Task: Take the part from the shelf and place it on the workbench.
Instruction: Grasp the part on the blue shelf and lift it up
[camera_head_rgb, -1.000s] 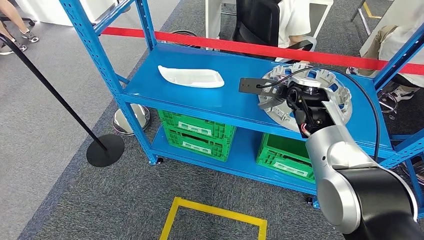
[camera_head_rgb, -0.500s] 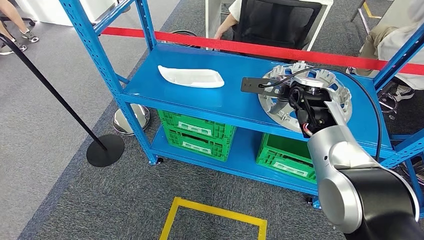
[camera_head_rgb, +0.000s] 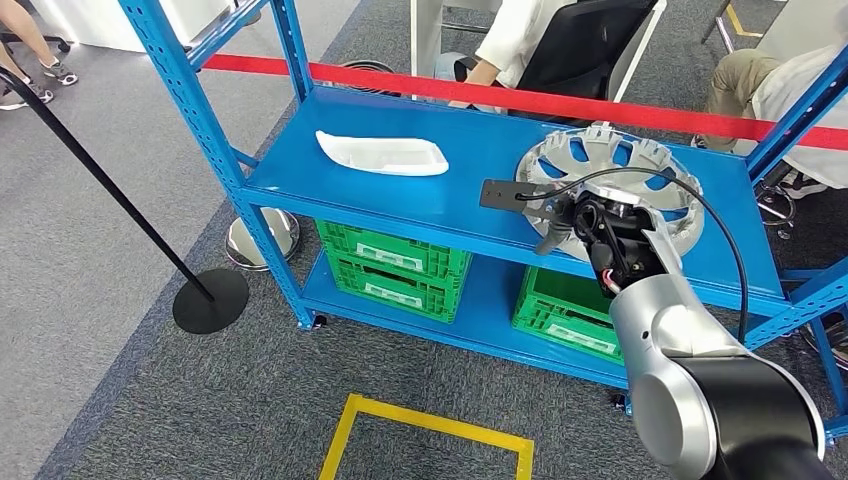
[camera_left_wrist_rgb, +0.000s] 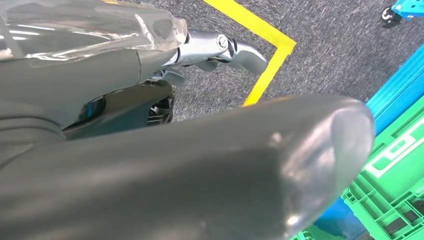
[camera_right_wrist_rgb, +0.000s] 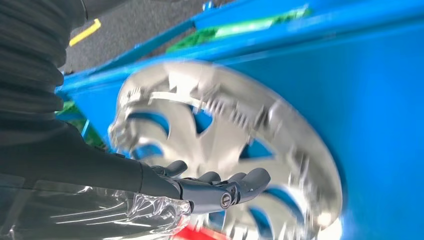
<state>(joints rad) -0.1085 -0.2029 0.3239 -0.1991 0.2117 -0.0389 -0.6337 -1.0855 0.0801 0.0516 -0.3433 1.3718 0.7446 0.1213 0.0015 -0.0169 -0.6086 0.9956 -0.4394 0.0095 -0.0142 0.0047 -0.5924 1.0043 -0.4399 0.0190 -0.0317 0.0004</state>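
Blue shelf (camera_head_rgb: 420, 195) bears hubcap (camera_head_rgb: 610, 160); wrist view shows right hand (camera_right_wrist_rgb: 220, 187) open beside it.

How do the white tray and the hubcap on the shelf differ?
The tray is white, long and boat-shaped; the hubcap is silver, round and spoked. The tray lies untouched toward the shelf's left end; the hubcap sits toward its right end with the right hand at it. Both rest on the same blue level.

One silver spoked wheel cover (camera_head_rgb: 612, 180) at right and one white oblong plastic tray (camera_head_rgb: 381, 153) at upper centre lie on one blue metal shelf unit (camera_head_rgb: 440, 200); three green plastic crates (camera_head_rgb: 392, 268) sit below it.
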